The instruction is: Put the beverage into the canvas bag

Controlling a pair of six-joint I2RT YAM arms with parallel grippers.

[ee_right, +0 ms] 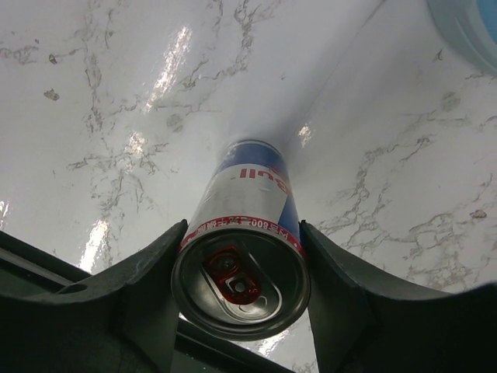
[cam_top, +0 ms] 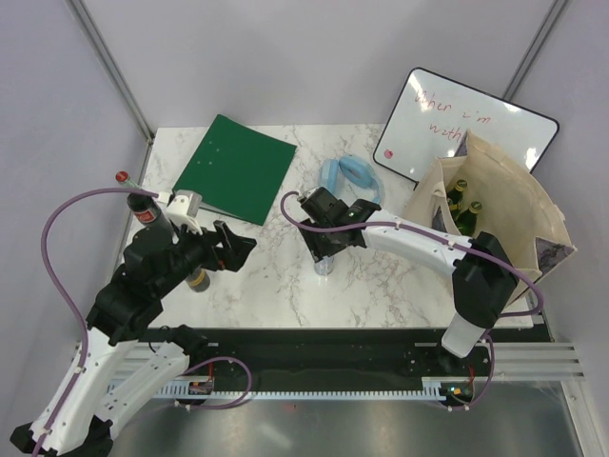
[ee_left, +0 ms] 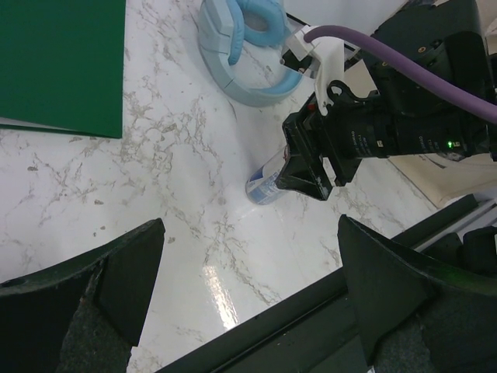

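Note:
The beverage is a blue and silver can [ee_right: 247, 203] standing upright on the marble table [cam_top: 266, 276], near its middle. My right gripper [ee_right: 242, 237] is shut on the can near its top, one finger on each side. The can also shows in the top view [cam_top: 324, 266] and in the left wrist view [ee_left: 266, 181], below the right gripper [cam_top: 324, 249]. The tan canvas bag [cam_top: 519, 214] stands open at the right edge of the table, with green bottles [cam_top: 466, 205] inside. My left gripper [ee_left: 250, 233] is open and empty, high over the table's left side [cam_top: 238, 249].
A green folder [cam_top: 236, 167] lies at the back left. A white board with red writing [cam_top: 466, 129] leans behind the bag. A light blue object [cam_top: 350, 176] lies just behind the can. A red-capped bottle [cam_top: 143, 205] and a small bottle [cam_top: 197, 279] stand by the left arm.

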